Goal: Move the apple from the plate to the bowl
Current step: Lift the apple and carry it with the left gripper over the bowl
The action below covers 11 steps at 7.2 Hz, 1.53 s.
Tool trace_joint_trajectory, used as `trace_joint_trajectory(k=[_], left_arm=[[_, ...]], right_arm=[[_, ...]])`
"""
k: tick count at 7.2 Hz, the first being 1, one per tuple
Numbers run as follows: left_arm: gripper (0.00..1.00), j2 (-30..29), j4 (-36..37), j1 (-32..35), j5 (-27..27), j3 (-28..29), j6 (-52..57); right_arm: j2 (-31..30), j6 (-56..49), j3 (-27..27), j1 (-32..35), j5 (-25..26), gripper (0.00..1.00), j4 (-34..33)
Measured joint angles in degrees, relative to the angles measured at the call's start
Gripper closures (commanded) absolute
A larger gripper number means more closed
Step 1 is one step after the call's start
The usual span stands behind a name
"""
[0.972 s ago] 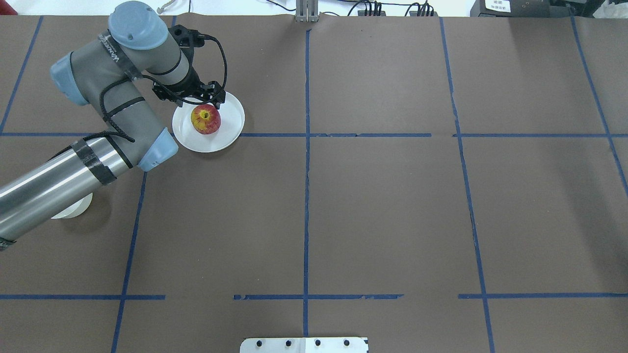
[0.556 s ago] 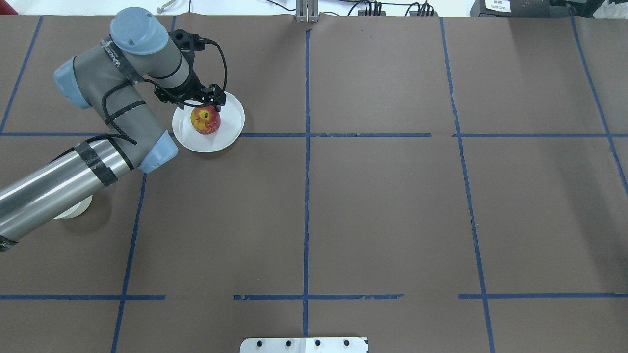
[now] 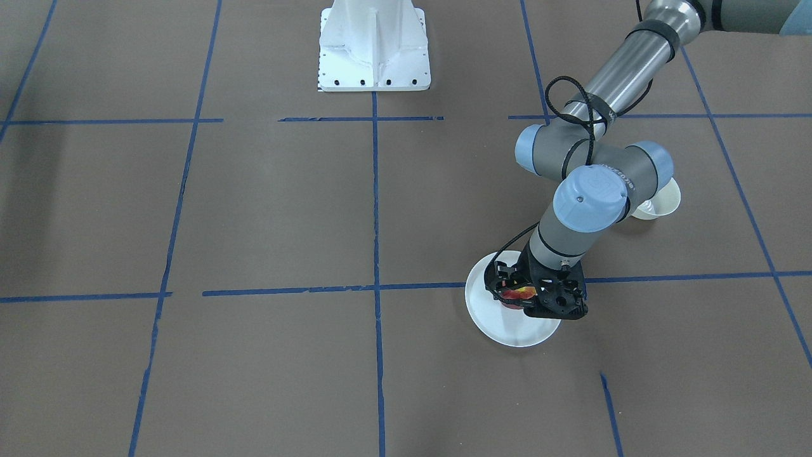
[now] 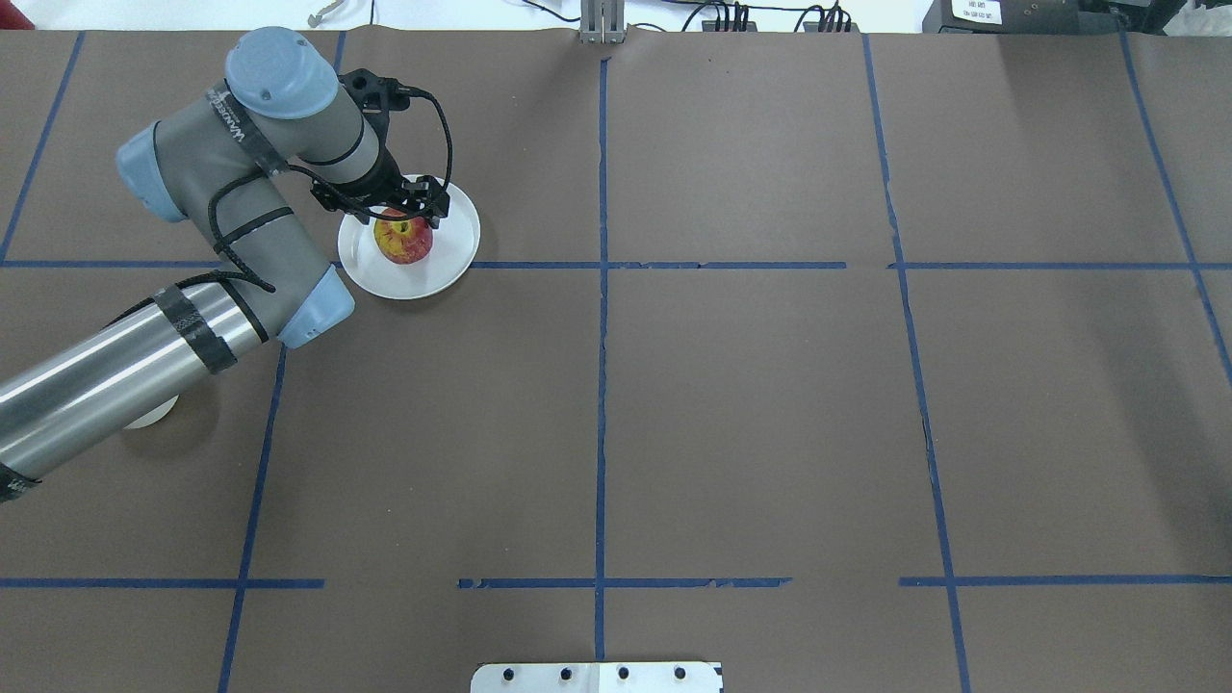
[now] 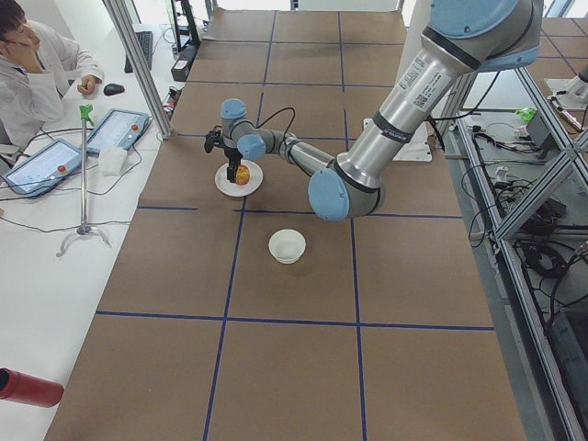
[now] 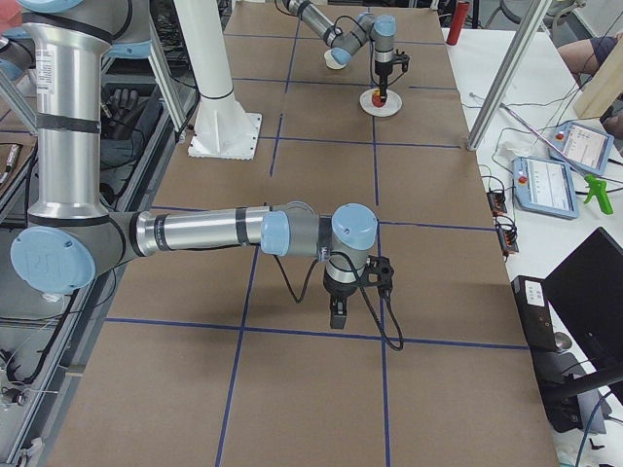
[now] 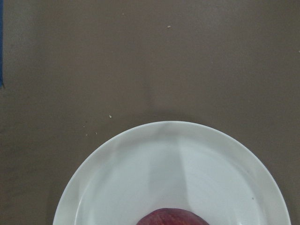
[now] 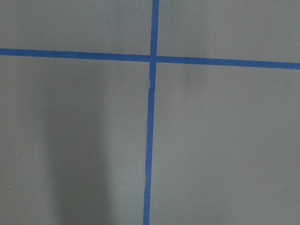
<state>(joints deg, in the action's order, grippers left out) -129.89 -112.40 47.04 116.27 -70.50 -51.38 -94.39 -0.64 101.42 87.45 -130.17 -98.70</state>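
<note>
The red apple point(image 4: 405, 243) with a yellow-green top sits on the flat white plate point(image 4: 454, 252) at the far left of the table. My left gripper point(image 4: 405, 216) is right over the apple, open, with its fingers either side of the apple's top. The front view shows the apple point(image 3: 519, 293) between the fingers over the plate point(image 3: 501, 325). The left wrist view shows the plate point(image 7: 140, 173) and the apple's edge point(image 7: 173, 218). The small cream bowl point(image 4: 151, 413) is partly hidden under my left arm; it shows whole in the left side view point(image 5: 287, 245). My right gripper point(image 6: 336, 316) shows only in the right side view, so I cannot tell its state.
The brown table cover carries a grid of blue tape lines point(image 4: 602, 385). The robot's white base point(image 3: 374, 47) stands at the near edge. An operator point(image 5: 37, 73) sits beyond the far edge with tablets and a stand.
My left gripper has moved down a little over the apple. The apple and plate have not moved.
</note>
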Motion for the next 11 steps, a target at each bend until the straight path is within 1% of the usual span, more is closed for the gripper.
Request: trace_joint_trajectory(k=[1,2,3,5,7,8,9,11], left_arm=[[0.38,0.07,-0.01,-0.45,0.00,0.12,0.01],[0.79,0.12,-0.01,-0.73,0.00,0.15,0.06],[1.00,0.13,-0.04,-0.83,0.02,0.17,0.25],[1.00,0.11,-0.07,0.05,1.22,-0.03,0.48],[1.00,1.61,0.20,4.89,6.57,-1.62,3.11],[1.00,4.99,0.42,6.81,7.51,-4.26,5.73],[1.00,9.57,0.59,8.72,7.81,-8.32,8.44],[1.00,21.96,0.88,12.09,8.06,-18.47,15.07]], right_arm=[[0.00,0.02,0.01,0.00,0.00,0.00,0.00],[0.00,0.02,0.00,0.00,0.00,0.00,0.00],[0.00,0.02,-0.01,0.00,0.00,0.00,0.00],[0.00,-0.01,-0.01,0.00,0.00,0.00,0.00],[0.00,0.00,0.01,0.00,-0.01,0.00,0.00],[0.00,-0.01,0.01,0.00,-0.04,0.00,0.00],[0.00,0.00,-0.01,0.00,-0.02,0.00,0.00],[0.00,0.02,-0.07,0.00,0.00,0.00,0.00]])
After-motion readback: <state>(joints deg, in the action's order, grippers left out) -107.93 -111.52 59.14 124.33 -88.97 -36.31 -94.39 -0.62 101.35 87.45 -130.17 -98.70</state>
